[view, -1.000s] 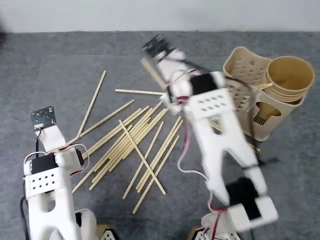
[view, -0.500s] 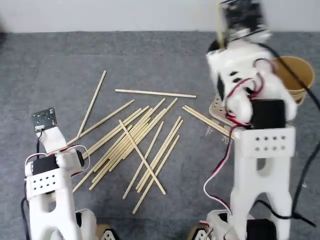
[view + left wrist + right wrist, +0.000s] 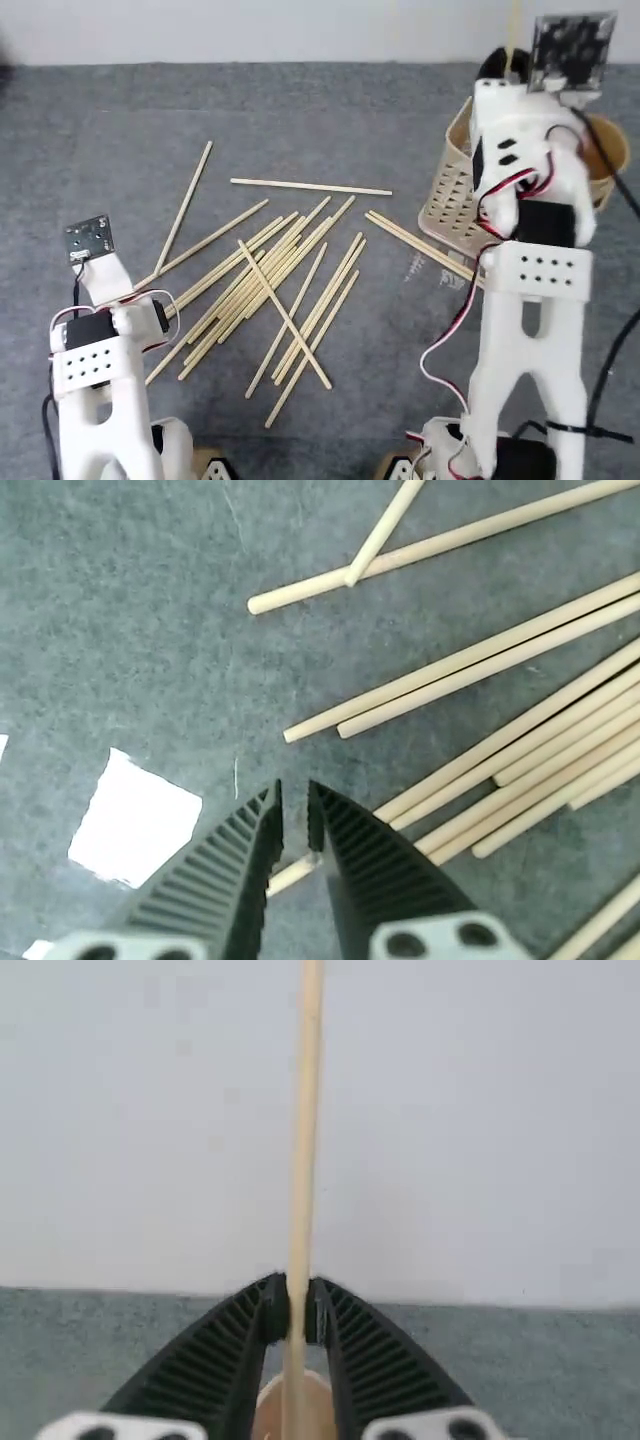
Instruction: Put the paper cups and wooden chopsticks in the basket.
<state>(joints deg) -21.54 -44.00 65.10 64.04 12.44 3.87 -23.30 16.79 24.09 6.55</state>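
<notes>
Right tool point(image 3: 290, 1315) pinching one chopstick point(image 3: 303, 1140), long axis straight out past the tips, above the basket point(image 3: 445, 205) at the worktop's point(image 3: 300, 110) right edge. Cups point(image 3: 612, 160) stacked inside. Loose chopsticks point(image 3: 265, 290) lie mostly diagonal mid-worktop. Left tool point(image 3: 293, 815) nearly pressed together, holding nothing, low beside them.

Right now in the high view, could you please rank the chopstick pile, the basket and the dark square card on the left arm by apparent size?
1. chopstick pile, the widest spread.
2. basket, though the right arm hides part of it.
3. dark square card, clearly smallest.
</notes>
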